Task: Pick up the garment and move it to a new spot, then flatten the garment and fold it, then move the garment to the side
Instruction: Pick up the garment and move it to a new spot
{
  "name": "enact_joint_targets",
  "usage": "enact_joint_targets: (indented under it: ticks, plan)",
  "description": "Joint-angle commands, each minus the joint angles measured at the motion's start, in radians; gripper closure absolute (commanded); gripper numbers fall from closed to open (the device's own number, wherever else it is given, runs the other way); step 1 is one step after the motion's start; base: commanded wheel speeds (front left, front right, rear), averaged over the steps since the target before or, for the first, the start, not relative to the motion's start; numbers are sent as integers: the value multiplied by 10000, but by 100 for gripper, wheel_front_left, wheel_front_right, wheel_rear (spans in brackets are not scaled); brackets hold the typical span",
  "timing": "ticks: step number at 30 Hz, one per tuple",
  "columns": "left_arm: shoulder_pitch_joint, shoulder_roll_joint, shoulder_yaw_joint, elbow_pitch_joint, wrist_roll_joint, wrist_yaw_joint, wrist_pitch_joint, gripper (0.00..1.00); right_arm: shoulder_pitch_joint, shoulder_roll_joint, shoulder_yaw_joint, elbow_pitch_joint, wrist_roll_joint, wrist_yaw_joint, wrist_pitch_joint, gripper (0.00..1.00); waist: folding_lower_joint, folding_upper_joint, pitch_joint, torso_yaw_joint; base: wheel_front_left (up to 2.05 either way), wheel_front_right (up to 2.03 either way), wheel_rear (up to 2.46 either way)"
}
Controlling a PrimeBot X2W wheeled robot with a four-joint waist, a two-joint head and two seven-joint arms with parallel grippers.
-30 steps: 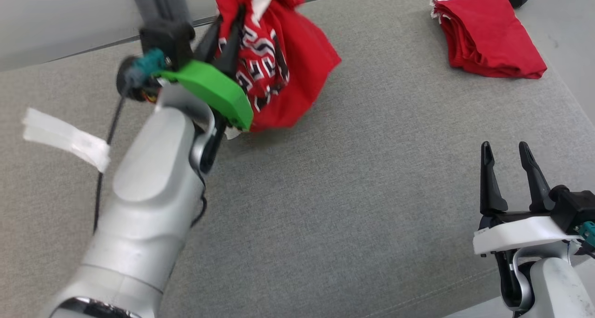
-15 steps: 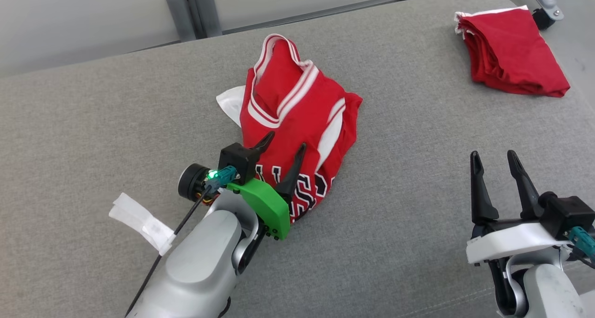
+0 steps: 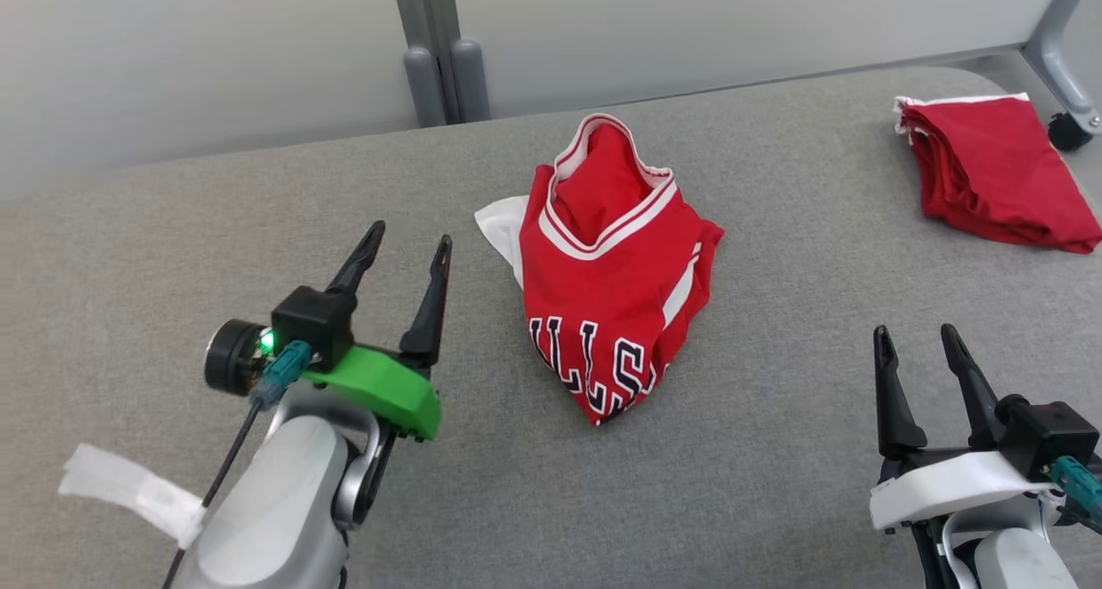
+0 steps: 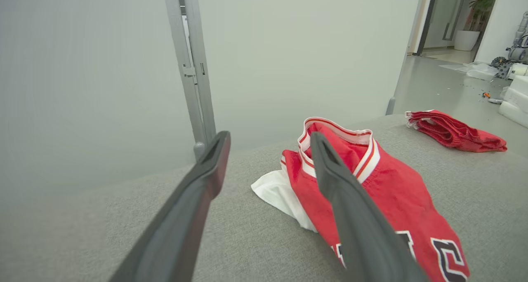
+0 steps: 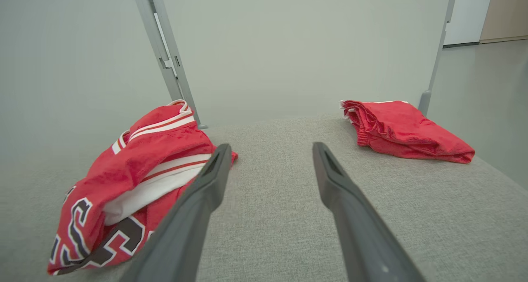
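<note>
The garment (image 3: pixel 613 309) is a red jersey with white trim and dark lettering. It lies crumpled in a heap at the middle of the grey padded table (image 3: pixel 775 262). My left gripper (image 3: pixel 411 235) stands open to the left of the heap, apart from it, nothing between its fingers. In the left wrist view the garment (image 4: pixel 383 191) lies to the right of the open fingers (image 4: pixel 338 183). My right gripper (image 3: pixel 915 334) stands open at the lower right, well clear of the cloth. The right wrist view shows the garment (image 5: pixel 136 170) at the left of its gripper (image 5: pixel 268 148).
A second red garment (image 3: pixel 994 171), folded, rests at the table's far right corner; the folded garment (image 5: pixel 404 129) is also seen ahead right in the right wrist view. A white tape strip (image 3: pixel 129 490) hangs by my left forearm. A grey partition post (image 3: pixel 439 64) stands behind the table.
My left gripper has let go of the garment, which dropped into a heap on the table, and has pulled back left. The head camera has shifted too.
</note>
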Motion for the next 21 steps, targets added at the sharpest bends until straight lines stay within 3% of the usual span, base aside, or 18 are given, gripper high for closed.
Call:
enact_joint_targets:
  ticks: [1,11,21]
  plan:
    - [463,187,267,-296,140,92,2,0,166,-44,9,4,33,-19,-28,0,0,-1,-481,449,0,0,0]
    - [2947,912,2525,-2081,708,406,0,0,407,-10,119,-67,115,-19,-30,0,0,-1,-771,904,0,0,0]
    - [4981,452,4222,-3337,1461,-25,0,0,590,-10,185,-70,137,-19,-30,0,0,-1,-796,1087,0,0,0]
